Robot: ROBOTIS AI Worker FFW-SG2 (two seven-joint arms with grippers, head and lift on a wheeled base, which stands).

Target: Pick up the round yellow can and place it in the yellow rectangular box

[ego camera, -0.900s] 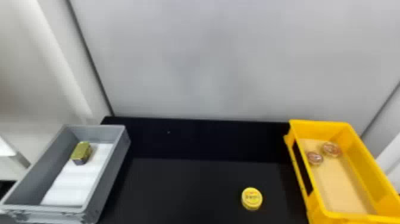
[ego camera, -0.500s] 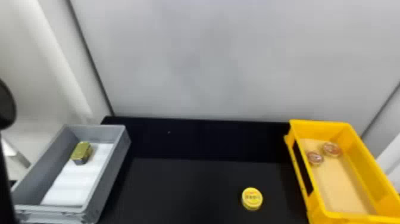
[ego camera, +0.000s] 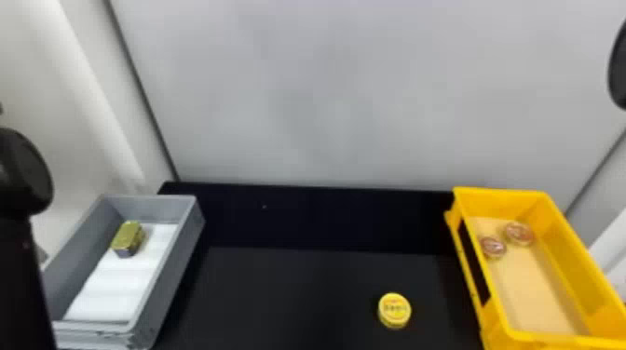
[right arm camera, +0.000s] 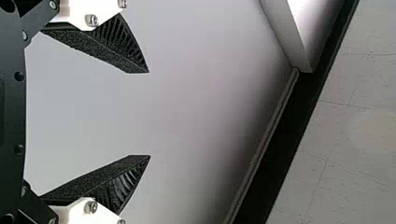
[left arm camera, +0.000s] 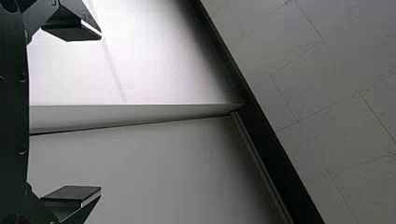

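Note:
The round yellow can (ego camera: 394, 310) lies flat on the black table, right of centre in the head view. Just to its right stands the yellow rectangular box (ego camera: 479, 279). At the head view's left edge is part of my black left arm (ego camera: 23, 172), beside the grey box. A dark part of my right arm (ego camera: 617, 70) shows at the upper right edge. In its wrist view, my left gripper (left arm camera: 101, 112) is open with nothing between its fingers. My right gripper (right arm camera: 149, 114) is likewise open and holds nothing. Both face pale walls and ceiling, away from the can.
A grey box (ego camera: 170, 274) with a white liner and a small gold-topped tin (ego camera: 128, 238) stands on the left. Two reddish round cans (ego camera: 519, 233) lie at the far end of the yellow box. A pale wall rises behind the black table (ego camera: 298, 298).
The left arm has come in at the left edge and now shows more beside the grey box. Part of the right arm has appeared at the upper right. The can has not moved.

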